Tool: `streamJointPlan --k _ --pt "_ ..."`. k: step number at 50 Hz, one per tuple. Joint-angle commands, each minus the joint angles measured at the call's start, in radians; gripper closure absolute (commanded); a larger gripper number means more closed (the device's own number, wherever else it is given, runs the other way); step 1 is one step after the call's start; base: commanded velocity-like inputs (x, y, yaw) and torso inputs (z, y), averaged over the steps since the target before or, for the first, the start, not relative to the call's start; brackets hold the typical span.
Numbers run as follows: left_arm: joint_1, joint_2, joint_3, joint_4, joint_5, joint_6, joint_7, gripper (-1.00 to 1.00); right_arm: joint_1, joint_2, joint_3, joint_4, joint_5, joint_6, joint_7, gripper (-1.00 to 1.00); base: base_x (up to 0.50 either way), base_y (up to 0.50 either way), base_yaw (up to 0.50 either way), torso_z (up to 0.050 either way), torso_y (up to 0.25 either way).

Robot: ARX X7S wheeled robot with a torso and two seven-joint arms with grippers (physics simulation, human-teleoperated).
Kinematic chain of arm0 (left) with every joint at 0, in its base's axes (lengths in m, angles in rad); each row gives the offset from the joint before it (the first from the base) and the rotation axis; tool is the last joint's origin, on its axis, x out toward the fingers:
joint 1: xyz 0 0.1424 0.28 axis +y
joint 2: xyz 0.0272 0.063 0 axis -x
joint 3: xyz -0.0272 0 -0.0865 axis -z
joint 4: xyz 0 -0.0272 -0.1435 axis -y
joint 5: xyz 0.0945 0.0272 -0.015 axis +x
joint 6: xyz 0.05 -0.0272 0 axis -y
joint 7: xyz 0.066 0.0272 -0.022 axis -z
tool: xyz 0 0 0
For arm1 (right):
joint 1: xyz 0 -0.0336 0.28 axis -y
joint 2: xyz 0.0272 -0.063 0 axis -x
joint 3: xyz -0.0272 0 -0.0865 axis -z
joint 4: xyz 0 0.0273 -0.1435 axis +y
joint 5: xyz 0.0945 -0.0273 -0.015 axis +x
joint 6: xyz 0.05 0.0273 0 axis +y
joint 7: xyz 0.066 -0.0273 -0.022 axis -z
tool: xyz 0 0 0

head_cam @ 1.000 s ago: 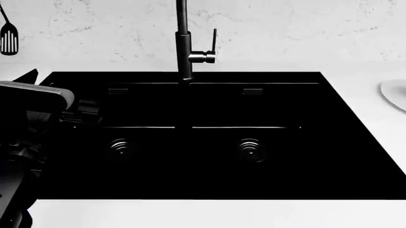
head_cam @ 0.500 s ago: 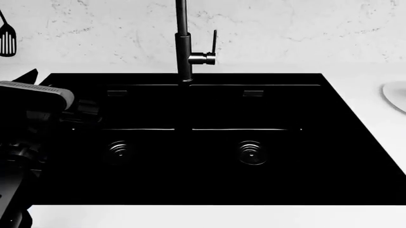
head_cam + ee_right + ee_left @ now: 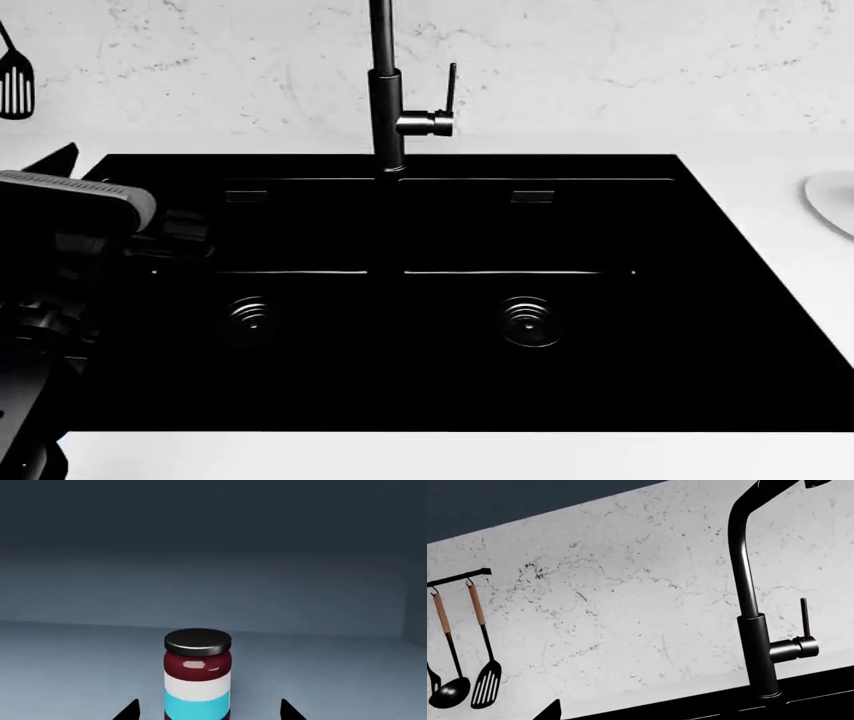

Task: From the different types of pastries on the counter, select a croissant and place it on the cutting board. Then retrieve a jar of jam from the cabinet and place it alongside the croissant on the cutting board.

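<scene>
Jam fills the jar [image 3: 197,680], which stands upright on a grey-blue shelf [image 3: 73,675] inside a dim cabinet, dark lid on top, then maroon, white and cyan bands; in the right wrist view it sits between the two dark fingertips of the right gripper [image 3: 209,711], spread wide at either side, with gaps showing at both flanks. From the head camera, the white counter [image 3: 774,250] frames a black double-basin sink [image 3: 400,300], its faucet [image 3: 387,100] at twelve o'clock, a white plate edge [image 3: 834,200] at three o'clock. The left gripper [image 3: 550,712] hangs at nine o'clock; whether it is spread or pressed together I cannot tell. Utensils [image 3: 467,655] hang against the marbled wall
</scene>
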Motion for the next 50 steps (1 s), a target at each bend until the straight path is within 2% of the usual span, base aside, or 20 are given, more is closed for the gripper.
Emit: streamJointPlan --k 1,17,36,50 --pt "0.001 0.001 0.001 0.0 0.006 0.004 -0.011 -1.0 0.0 0.0 -0.03 0.023 0.048 0.009 0.008 -1.0 0.0 0.0 0.0 0.0 0.0" --pt "0.002 0.0 0.005 0.002 0.021 0.008 -0.03 -1.0 0.0 0.0 -0.165 0.061 0.184 -0.056 -0.055 -1.0 0.0 0.0 0.0 0.0 0.0" --pt "0.003 -0.006 0.012 0.002 0.028 0.014 -0.037 -1.0 0.0 0.0 -0.143 0.054 0.148 -0.046 -0.056 -1.0 0.02 0.0 0.0 0.0 0.0" --pt "0.004 -0.006 0.011 0.0 0.024 0.019 -0.039 -1.0 0.0 0.0 -0.202 0.064 0.187 -0.07 -0.039 -1.0 0.07 0.0 0.0 0.0 0.0"
